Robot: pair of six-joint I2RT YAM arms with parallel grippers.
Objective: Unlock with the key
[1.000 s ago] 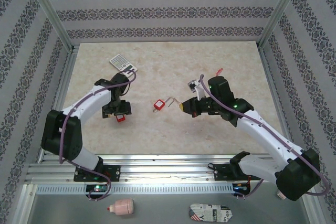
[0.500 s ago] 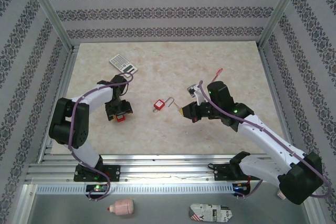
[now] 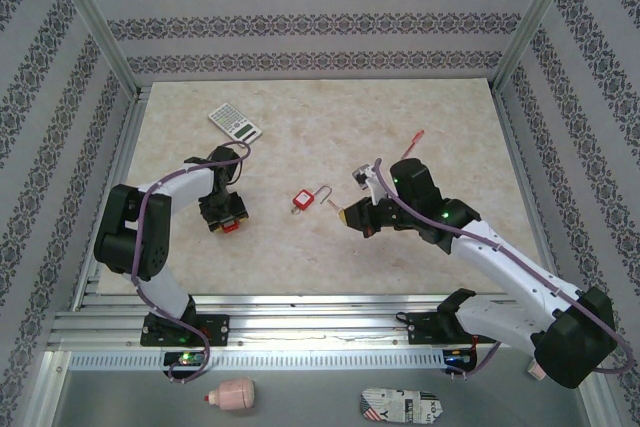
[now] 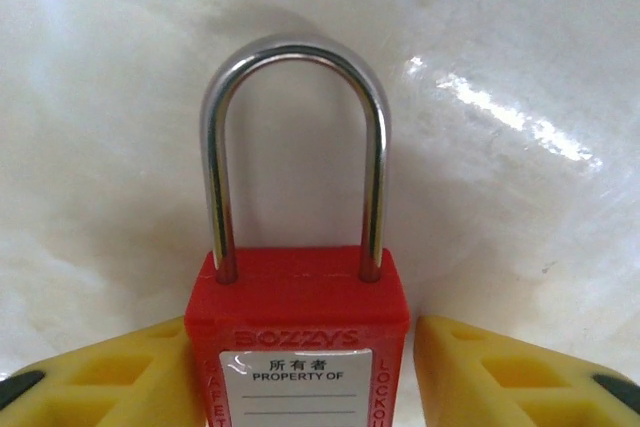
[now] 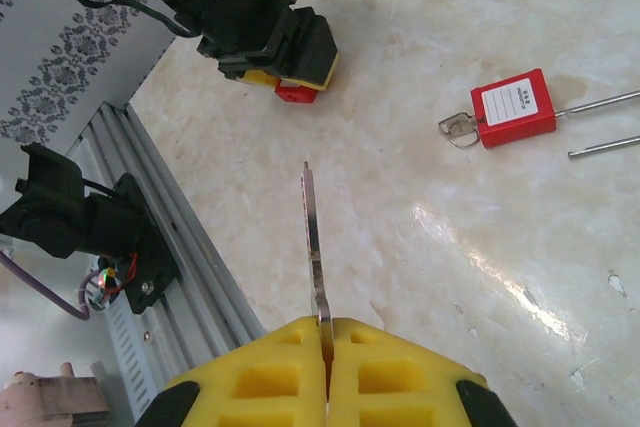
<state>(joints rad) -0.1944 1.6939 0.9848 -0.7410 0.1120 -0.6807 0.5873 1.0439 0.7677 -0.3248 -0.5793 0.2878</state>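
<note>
In the left wrist view a red padlock [image 4: 300,292] with a steel shackle [image 4: 295,57] lies flat on the table. My left gripper [image 4: 300,372] straddles its body, open: the left pad touches the side and a narrow gap shows beside the right finger [image 4: 500,372]. From above, that gripper [image 3: 222,213] stands over the padlock [image 3: 230,227]. My right gripper [image 5: 325,347] is shut on the key [image 5: 312,237], whose thin blade sticks out forward. It hovers [image 3: 352,215] to the right of a second red padlock [image 3: 302,201].
The second padlock [image 5: 515,107] has its shackle out and another small key [image 5: 457,129] in its base. A calculator [image 3: 234,123] lies at the back left and a red pen [image 3: 412,137] at the back right. An aluminium rail [image 3: 320,312] borders the near edge.
My left gripper's jaws have narrowed around the padlock while its arm folded in closer. The right gripper has drifted slightly toward the near edge, still holding the key.
</note>
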